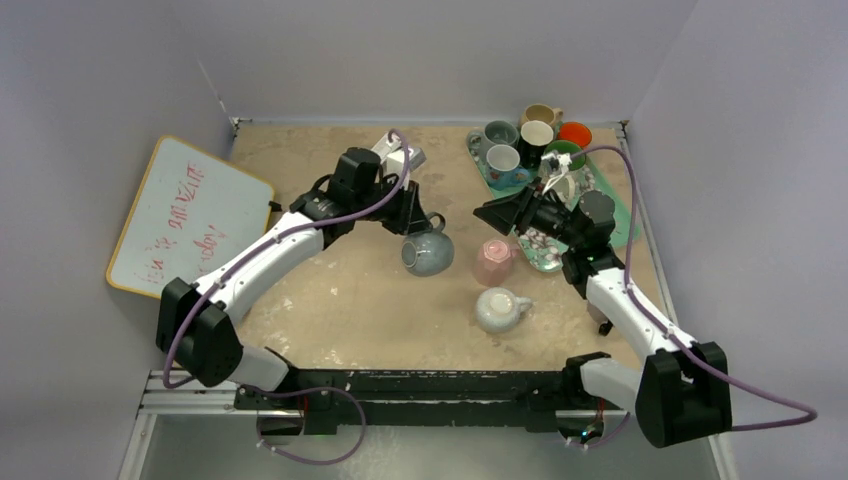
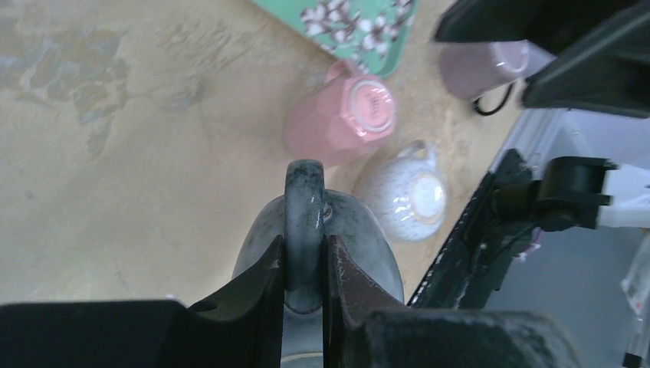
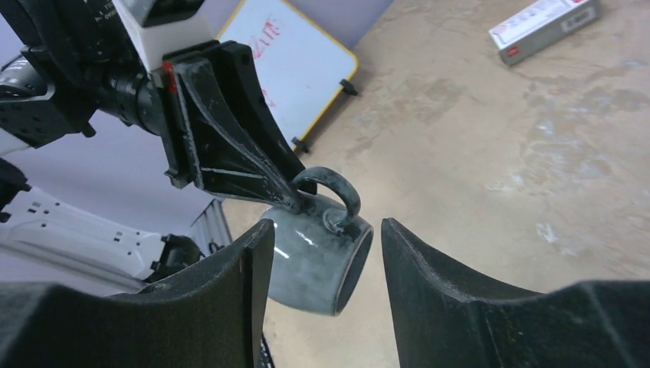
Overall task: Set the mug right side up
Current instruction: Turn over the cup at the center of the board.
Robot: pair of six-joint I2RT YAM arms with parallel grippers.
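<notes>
A grey-blue glazed mug [image 1: 428, 252] hangs tipped on its side above the table, its mouth turned down and toward the right. My left gripper [image 1: 412, 222] is shut on its handle [image 2: 304, 192], one finger pressed against each side of the loop, as the left wrist view shows [image 2: 304, 247]. My right gripper [image 1: 497, 212] points left toward the mug and stands a little apart from it. Its jaws are open in the right wrist view [image 3: 326, 227], and the mug [image 3: 314, 264] shows beyond the gap between them, untouched.
A pink mug [image 1: 493, 260] and a white speckled mug [image 1: 500, 308] sit upside down just right of the held mug. A green floral tray [image 1: 612, 215] with several mugs is at the back right. A whiteboard [image 1: 185, 215] leans at the left, and a small box [image 1: 403, 153] lies at the back.
</notes>
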